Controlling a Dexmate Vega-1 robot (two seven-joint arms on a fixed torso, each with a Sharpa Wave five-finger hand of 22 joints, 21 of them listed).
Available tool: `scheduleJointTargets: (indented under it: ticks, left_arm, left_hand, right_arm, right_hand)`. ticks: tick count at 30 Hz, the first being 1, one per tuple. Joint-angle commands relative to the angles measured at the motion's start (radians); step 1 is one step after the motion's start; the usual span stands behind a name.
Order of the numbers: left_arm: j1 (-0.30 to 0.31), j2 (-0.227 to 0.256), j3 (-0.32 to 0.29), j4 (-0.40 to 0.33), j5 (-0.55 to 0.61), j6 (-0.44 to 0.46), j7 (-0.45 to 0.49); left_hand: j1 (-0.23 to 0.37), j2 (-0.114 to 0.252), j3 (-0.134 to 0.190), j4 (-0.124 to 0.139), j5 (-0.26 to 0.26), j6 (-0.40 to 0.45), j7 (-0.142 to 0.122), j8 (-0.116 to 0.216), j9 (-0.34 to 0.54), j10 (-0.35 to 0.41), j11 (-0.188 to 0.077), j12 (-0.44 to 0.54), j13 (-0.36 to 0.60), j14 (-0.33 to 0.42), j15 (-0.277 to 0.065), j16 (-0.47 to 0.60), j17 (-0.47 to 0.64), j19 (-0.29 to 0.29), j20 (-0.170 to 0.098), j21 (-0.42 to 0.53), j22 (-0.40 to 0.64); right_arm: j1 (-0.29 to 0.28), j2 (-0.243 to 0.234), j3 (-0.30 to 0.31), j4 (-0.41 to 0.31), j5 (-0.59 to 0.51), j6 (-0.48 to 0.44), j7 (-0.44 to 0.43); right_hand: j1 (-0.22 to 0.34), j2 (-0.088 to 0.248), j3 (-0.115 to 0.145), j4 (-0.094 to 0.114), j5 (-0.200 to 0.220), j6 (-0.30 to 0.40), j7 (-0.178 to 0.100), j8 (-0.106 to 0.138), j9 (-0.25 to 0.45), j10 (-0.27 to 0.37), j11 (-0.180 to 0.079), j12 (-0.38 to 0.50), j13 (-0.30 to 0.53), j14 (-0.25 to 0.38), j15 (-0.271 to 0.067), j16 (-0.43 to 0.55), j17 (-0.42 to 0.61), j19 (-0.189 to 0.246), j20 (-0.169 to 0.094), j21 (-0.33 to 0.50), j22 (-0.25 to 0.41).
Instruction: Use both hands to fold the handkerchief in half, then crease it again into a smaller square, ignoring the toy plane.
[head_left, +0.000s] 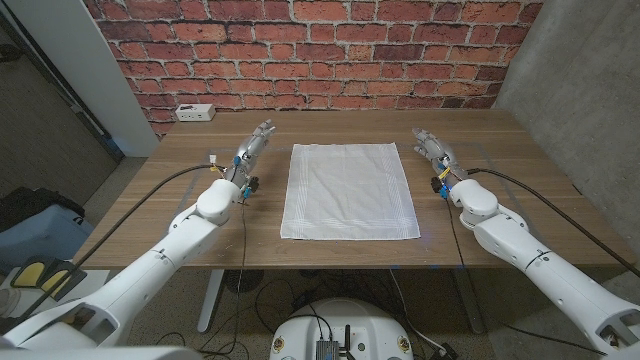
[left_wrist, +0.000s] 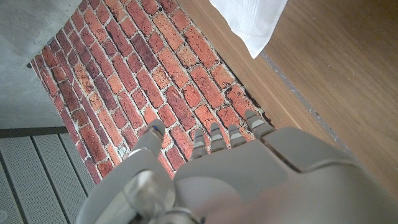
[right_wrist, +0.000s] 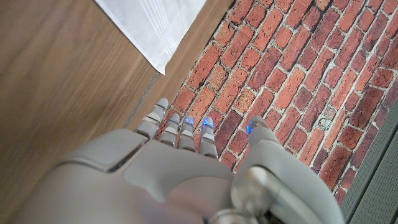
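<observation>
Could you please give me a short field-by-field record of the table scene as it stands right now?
surface: wooden table
cloth: white handkerchief, spread flat and unfolded at the table's middle
left hand: beside the cloth's left edge, apart from it, holding nothing
right hand: beside the cloth's right edge, apart from it, holding nothing
other item: white power strip at the table's far left corner
backdrop: red brick wall
fold progress: not yet begun
</observation>
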Motion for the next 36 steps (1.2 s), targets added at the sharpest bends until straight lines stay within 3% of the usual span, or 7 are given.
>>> scheduleJointTargets:
  ticks: [1, 21, 26, 36]
  left_arm:
    - [0.061, 0.067, -0.011, -0.131, 0.144, 0.086, 0.098]
    - [0.151, 0.157, -0.033, -0.330, 0.271, 0.267, 0.154]
    - [0.178, 0.170, -0.037, -0.369, 0.303, 0.295, 0.175]
    - [0.239, 0.220, -0.051, -0.476, 0.374, 0.383, 0.195]
  left_hand:
    - [0.006, -0.004, 0.003, -0.004, 0.006, 0.006, -0.001, 0.001, 0.001, -0.011, -0.003, 0.000, 0.002, -0.016, -0.004, -0.002, 0.004, -0.008, 0.002, -0.003, 0.006]
    - [0.004, -0.009, -0.001, -0.005, 0.005, 0.016, -0.002, 0.002, 0.002, -0.015, 0.000, -0.001, 0.003, -0.027, -0.006, 0.001, 0.004, -0.026, 0.004, -0.009, 0.008]
    - [0.003, -0.010, -0.003, -0.005, 0.004, 0.020, -0.003, 0.004, 0.002, -0.016, -0.002, -0.001, 0.003, -0.030, -0.006, 0.001, 0.005, -0.031, 0.003, -0.010, 0.008]
    - [0.001, -0.013, -0.006, -0.005, 0.003, 0.026, -0.002, 0.004, 0.002, -0.021, -0.001, -0.002, 0.004, -0.040, -0.003, 0.000, 0.005, -0.038, 0.000, -0.012, 0.008]
  right_arm:
    - [-0.091, -0.083, 0.026, -0.153, -0.070, -0.071, -0.077]
    - [-0.202, -0.189, 0.065, -0.349, -0.165, -0.227, -0.152]
    - [-0.227, -0.211, 0.078, -0.370, -0.177, -0.212, -0.140]
    - [-0.279, -0.254, 0.102, -0.463, -0.229, -0.291, -0.168]
  right_hand:
    - [0.014, 0.001, 0.010, 0.002, 0.003, 0.011, -0.003, 0.004, 0.001, 0.009, 0.003, 0.007, 0.001, 0.011, 0.000, 0.006, 0.001, 0.009, 0.003, 0.005, 0.003]
    - [0.023, 0.003, 0.018, 0.000, 0.001, 0.018, -0.003, 0.004, 0.002, 0.017, 0.001, 0.007, 0.001, 0.021, -0.003, 0.009, -0.002, 0.013, 0.005, 0.006, 0.003]
    - [0.027, 0.004, 0.021, -0.001, 0.001, 0.021, -0.004, 0.005, 0.002, 0.020, 0.000, 0.008, 0.001, 0.021, -0.006, 0.009, -0.003, 0.015, 0.006, 0.006, 0.003]
    - [0.032, 0.004, 0.025, -0.003, 0.000, 0.022, -0.005, 0.004, 0.002, 0.024, -0.005, 0.008, 0.001, 0.021, -0.010, 0.009, -0.005, 0.014, 0.007, 0.005, 0.002]
